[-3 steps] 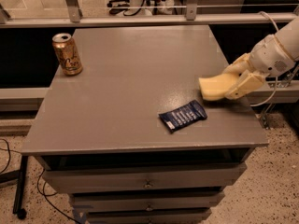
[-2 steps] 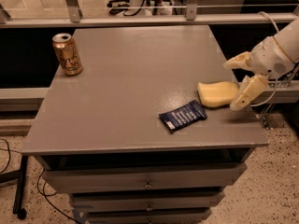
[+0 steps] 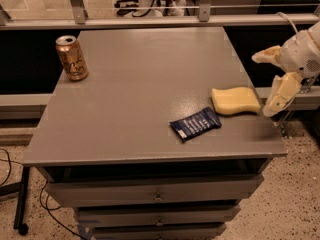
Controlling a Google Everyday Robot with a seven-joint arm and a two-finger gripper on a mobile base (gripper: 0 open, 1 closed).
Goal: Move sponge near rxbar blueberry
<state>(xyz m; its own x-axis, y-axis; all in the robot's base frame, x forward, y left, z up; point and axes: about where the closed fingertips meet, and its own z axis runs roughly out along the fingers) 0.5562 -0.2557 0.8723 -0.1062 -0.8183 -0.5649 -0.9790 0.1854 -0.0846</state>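
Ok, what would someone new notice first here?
Probably the pale yellow sponge lying near the right edge of the table, beside the dark blue rxbar blueberry. The open gripper hangs just past that edge, right of the sponge; a gold can stands at the far left corner.

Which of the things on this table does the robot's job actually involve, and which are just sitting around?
Part of the job:
- sponge, flat on the table's right side
- rxbar blueberry, close by the sponge, to its front left
- gripper, open, at the right edge beside the sponge, not holding it

Just lying about:
- gold drink can, upright at the back left
- grey table
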